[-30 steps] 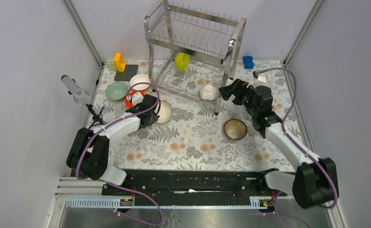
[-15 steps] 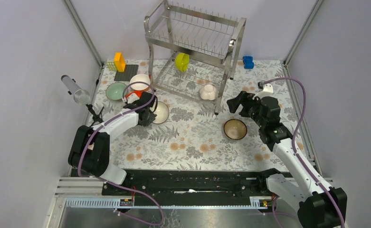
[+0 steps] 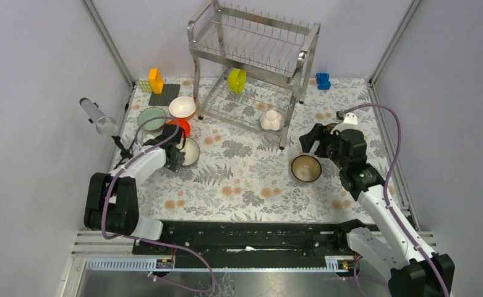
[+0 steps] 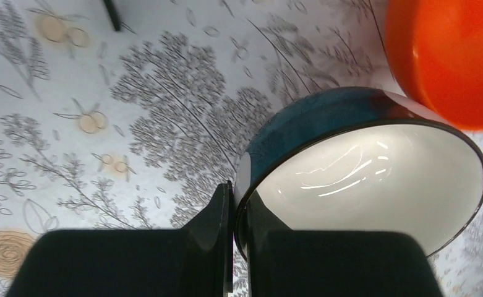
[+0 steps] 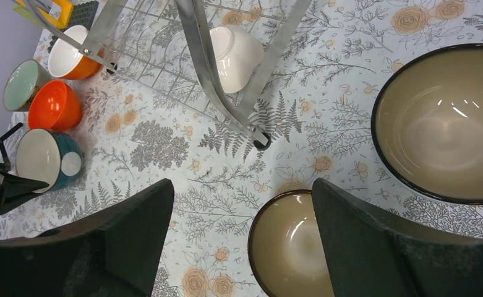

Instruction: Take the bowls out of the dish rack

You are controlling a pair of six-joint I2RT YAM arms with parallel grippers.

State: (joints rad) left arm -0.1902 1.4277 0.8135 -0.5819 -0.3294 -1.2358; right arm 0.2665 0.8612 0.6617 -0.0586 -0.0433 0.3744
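Note:
The steel dish rack (image 3: 251, 52) stands at the back; a yellow-green bowl (image 3: 237, 80) stands on edge in its lower tier. A white bowl (image 3: 271, 119) lies in the same tier, also in the right wrist view (image 5: 235, 55). My left gripper (image 3: 175, 150) is shut on the rim of a tilted blue bowl (image 4: 362, 179), low over the cloth beside an orange bowl (image 3: 180, 127). A white-and-orange bowl (image 3: 182, 107) and a pale green bowl (image 3: 151, 118) sit behind. My right gripper (image 5: 242, 185) is open and empty above a brown bowl (image 3: 305, 167); a second brown bowl (image 5: 440, 124) sits to its right.
A yellow block (image 3: 156, 80) on a dark mat (image 3: 164, 94) sits at the back left and a blue block (image 3: 323, 81) at the back right. A clear tube on a small stand (image 3: 96, 116) leans at the left edge. Enclosure walls close both sides.
My left gripper has carried the blue bowl left and nearer, next to the orange bowl. My right arm has drawn back from the rack toward the right.

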